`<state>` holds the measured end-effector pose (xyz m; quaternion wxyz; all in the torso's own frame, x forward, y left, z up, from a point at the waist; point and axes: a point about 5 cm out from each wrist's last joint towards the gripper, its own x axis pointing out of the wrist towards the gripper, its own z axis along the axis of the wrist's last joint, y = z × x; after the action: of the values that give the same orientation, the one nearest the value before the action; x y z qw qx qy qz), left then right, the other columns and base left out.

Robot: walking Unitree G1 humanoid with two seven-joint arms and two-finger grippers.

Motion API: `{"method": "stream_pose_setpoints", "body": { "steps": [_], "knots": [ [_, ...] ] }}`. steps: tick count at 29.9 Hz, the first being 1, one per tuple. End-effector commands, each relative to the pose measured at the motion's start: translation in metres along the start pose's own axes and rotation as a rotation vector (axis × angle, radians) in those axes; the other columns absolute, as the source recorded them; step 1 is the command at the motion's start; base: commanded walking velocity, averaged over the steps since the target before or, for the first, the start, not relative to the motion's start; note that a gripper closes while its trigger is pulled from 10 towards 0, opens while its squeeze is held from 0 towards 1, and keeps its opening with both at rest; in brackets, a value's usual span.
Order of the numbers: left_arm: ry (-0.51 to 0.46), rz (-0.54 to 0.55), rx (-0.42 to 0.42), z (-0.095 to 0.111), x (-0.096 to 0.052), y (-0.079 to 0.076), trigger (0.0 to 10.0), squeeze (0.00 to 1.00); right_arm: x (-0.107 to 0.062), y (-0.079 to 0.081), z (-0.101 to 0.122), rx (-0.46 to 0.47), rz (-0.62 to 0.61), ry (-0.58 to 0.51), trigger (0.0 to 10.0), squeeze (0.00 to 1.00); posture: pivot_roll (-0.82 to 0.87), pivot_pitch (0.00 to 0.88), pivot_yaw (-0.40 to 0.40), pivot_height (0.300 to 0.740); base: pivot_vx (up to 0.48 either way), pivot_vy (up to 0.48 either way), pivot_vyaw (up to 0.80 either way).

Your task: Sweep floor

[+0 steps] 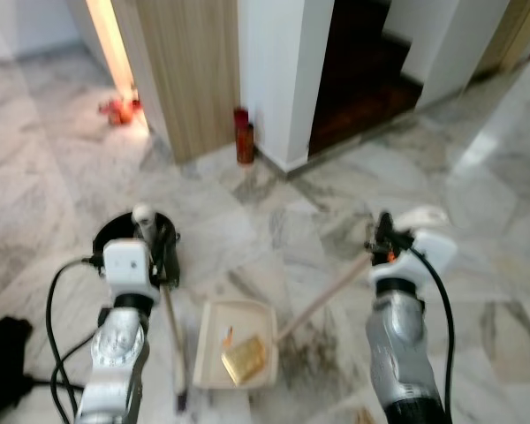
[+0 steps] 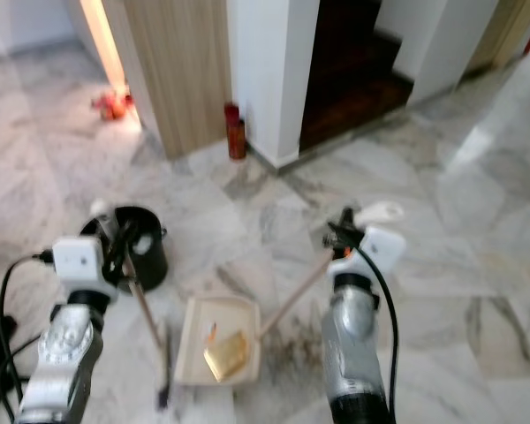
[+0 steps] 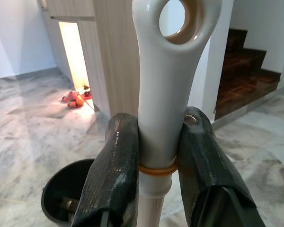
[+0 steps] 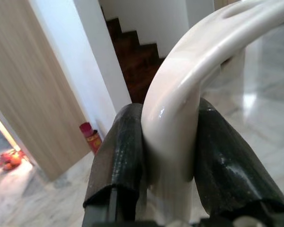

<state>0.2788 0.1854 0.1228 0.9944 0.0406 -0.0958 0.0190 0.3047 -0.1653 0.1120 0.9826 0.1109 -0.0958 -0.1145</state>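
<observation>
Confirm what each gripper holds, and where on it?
Left gripper clamps the broom handle just below its hanging hole. Right gripper clamps the dustpan handle at its curved top.

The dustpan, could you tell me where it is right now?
In the left eye view, the dustpan lies on the marble floor between the two arms, right of the black bin.

A red canister (image 1: pixel 244 135) stands on the floor at the foot of the white pillar (image 1: pixel 283 71). Dark wooden stairs (image 1: pixel 362 71) rise behind it; small red-orange things (image 1: pixel 119 109) lie near the lit doorway.
</observation>
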Motion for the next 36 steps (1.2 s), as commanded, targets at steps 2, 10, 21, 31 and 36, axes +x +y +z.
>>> {"method": "stream_pose_setpoints", "body": {
  "steps": [2,10,21,31,36],
  "knots": [
    [-0.038,0.011,0.008,0.0087,0.0015,0.0046,10.0,0.0,0.0039,0.0087,0.0106,0.025,0.016,-0.048,10.0,0.0,0.06,0.076,-0.021,0.74,0.0,0.324,0.0],
    [-0.036,0.011,0.01,0.0087,0.0015,0.0044,10.0,0.0,0.0041,0.0086,0.0124,0.017,0.015,-0.059,10.0,0.0,0.06,0.077,-0.022,0.74,0.0,0.244,0.11],
    [-0.038,0.006,0.018,0.0085,0.0014,0.0034,10.0,0.0,0.0055,0.0087,0.0155,0.014,0.02,-0.069,10.0,0.0,0.06,0.078,-0.022,0.74,0.0,0.0,0.11],
    [-0.034,0.005,0.022,0.0078,0.0009,0.0025,10.0,0.0,0.0063,0.0083,0.0169,0.011,0.022,-0.072,10.0,0.0,0.06,0.081,-0.024,0.74,0.0,0.0,0.77],
    [-0.031,0.002,0.024,0.0071,0.0006,0.002,10.0,0.0,0.0064,0.008,0.0169,0.014,0.021,-0.07,10.0,0.0,0.06,0.081,-0.023,0.74,0.0,0.0,0.72]
  ]
}}
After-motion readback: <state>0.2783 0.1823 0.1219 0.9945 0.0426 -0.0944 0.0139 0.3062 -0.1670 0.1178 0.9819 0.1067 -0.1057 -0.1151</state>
